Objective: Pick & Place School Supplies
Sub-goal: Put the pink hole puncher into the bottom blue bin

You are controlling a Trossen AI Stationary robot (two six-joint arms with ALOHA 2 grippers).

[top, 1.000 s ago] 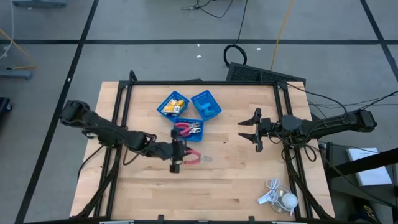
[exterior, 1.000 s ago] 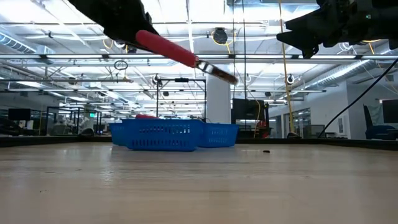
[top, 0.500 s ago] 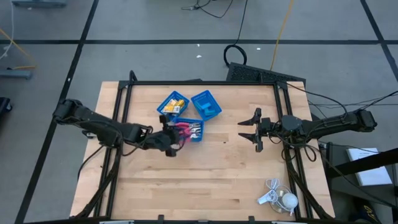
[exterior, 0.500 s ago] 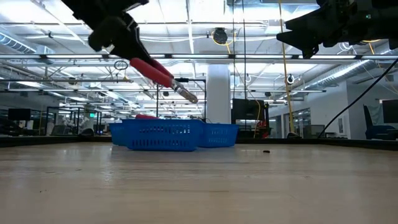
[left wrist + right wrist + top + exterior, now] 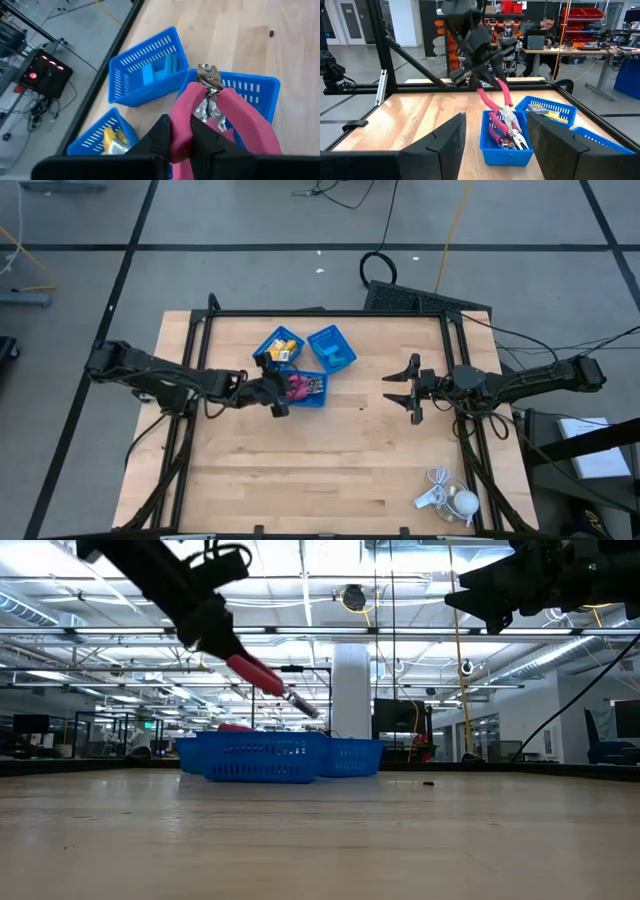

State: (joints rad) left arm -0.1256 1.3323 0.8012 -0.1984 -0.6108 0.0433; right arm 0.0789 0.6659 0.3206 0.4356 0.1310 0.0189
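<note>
My left gripper is shut on red-handled pliers and hovers at the left side of the nearest blue tray. That tray holds more red-handled pliers. Two trays touch it on the far side. One holds yellow-orange packets, the other light-blue oblong pieces. My right gripper is open and waits in the air over the right half of the table, well apart from the trays. My left gripper pinches one red handle of the pliers between its two fingers; the other handle splays free beside it. The fingers come slanting down from the table's left. The pliers are lifted clear and tilted, metal nose lowest, above the tray.
A white corded gadget lies near the table's near right corner. A black frame runs around the table's far and side edges. Bare wood stretches over the near half. A small dark speck lies right of the trays.
My left gripper has carried the pliers from the table's middle toward the far edge, to just over the nearest tray. It has tipped, so the pliers' nose now slants down at the tray. It has stayed shut on them.
</note>
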